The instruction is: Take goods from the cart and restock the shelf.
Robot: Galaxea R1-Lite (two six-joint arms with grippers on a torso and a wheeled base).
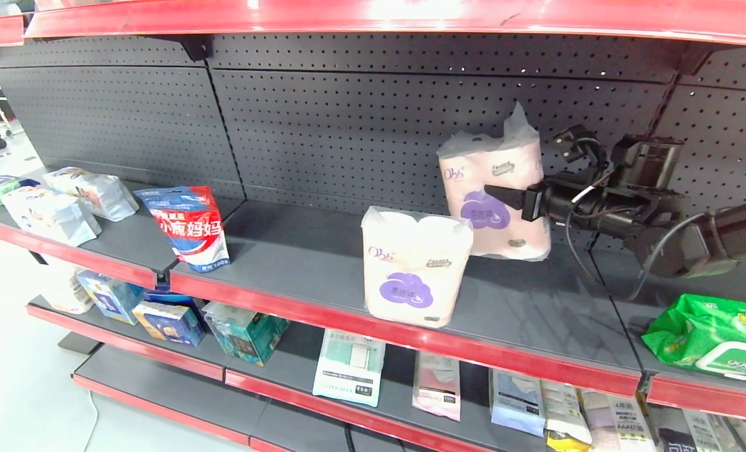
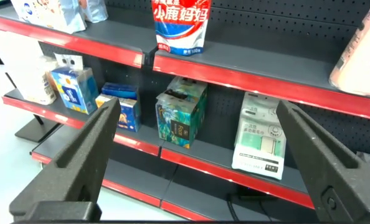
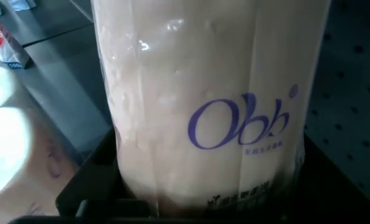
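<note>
Two toilet-roll packs stand upright, long axes vertical, on the shelf (image 1: 536, 307). The rear pack (image 1: 486, 163) sits between the right fingers (image 1: 505, 196), clamped at its sides; the front pack (image 1: 414, 263) stands near them. The left fingers (image 2: 85, 149) spread wide, holding nothing.

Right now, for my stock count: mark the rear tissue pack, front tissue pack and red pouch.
rear tissue pack (image 1: 483, 220), head view, purple print
front tissue pack (image 1: 414, 267), head view, front face
red pouch (image 1: 188, 226), head view, front
</note>
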